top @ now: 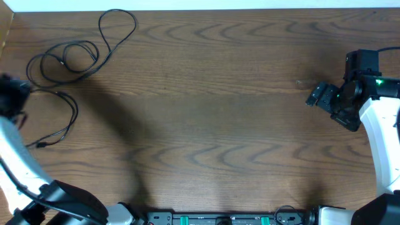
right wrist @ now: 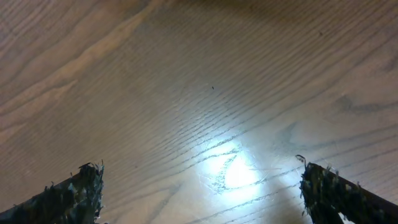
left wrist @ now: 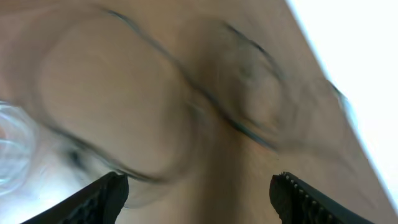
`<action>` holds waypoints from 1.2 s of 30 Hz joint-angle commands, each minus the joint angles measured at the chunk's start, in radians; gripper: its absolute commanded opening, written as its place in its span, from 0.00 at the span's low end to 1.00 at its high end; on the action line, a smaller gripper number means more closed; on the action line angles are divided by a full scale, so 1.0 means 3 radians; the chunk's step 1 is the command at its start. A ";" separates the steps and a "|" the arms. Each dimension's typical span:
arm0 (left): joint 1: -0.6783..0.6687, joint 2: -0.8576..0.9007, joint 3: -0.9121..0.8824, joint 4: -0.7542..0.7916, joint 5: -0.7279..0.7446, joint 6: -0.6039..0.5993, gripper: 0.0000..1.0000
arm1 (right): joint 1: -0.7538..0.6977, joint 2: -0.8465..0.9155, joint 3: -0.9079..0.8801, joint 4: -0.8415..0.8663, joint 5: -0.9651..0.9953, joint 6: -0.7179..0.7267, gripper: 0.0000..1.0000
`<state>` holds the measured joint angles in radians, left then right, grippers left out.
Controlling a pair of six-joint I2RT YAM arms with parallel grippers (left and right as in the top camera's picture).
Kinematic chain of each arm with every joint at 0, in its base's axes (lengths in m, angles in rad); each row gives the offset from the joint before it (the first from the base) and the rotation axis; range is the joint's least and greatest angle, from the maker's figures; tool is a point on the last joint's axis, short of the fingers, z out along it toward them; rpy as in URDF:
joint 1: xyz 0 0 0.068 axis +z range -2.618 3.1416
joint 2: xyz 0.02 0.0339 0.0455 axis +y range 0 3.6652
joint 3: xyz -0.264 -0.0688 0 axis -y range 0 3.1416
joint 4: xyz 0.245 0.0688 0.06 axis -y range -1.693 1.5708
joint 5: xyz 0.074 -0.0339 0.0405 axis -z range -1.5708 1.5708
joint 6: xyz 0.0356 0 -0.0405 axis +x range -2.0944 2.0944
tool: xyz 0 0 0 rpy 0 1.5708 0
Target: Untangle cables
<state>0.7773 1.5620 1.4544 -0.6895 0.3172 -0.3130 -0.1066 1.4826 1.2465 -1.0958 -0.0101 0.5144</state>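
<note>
Thin black cables (top: 75, 53) lie in loose loops at the far left of the wooden table (top: 206, 119). One loop (top: 117, 28) reaches toward the back edge. Another strand (top: 59, 125) runs down to a small plug (top: 40, 145). In the left wrist view the cable loops (left wrist: 186, 93) show only as blurred dark curves. My left gripper (left wrist: 199, 193) is open and empty above them, at the table's left edge (top: 12, 94). My right gripper (right wrist: 202, 186) is open and empty over bare wood at the right (top: 322, 97). A white cable is in view at the left of the left wrist view.
The table's back edge meets a white surface (top: 200, 5). A blurred coil of white cable shows at the left of the left wrist view. Black fixtures with green parts (top: 219, 219) sit along the front edge between the arm bases.
</note>
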 commanded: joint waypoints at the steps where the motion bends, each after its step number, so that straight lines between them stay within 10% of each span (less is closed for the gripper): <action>1: -0.0456 -0.0019 0.0014 -0.0148 0.0964 0.0046 0.77 | -0.0019 -0.0048 0.0009 0.0000 0.0013 -0.0024 0.99; 19: -0.3377 -0.0053 -0.0051 -0.1434 0.0108 0.0544 0.77 | -0.0018 -0.0048 0.0009 0.0000 0.0013 -0.0024 0.99; 36: -0.3696 -0.2330 -0.0089 -0.2004 -0.0615 0.0216 0.78 | 0.0031 -0.0056 0.0009 -0.0258 -0.0477 -0.0024 0.99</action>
<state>-0.3302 0.9771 1.4364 -1.2518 0.2020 -0.2367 -0.1062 1.4826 1.2461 -1.1469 -0.0883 0.5144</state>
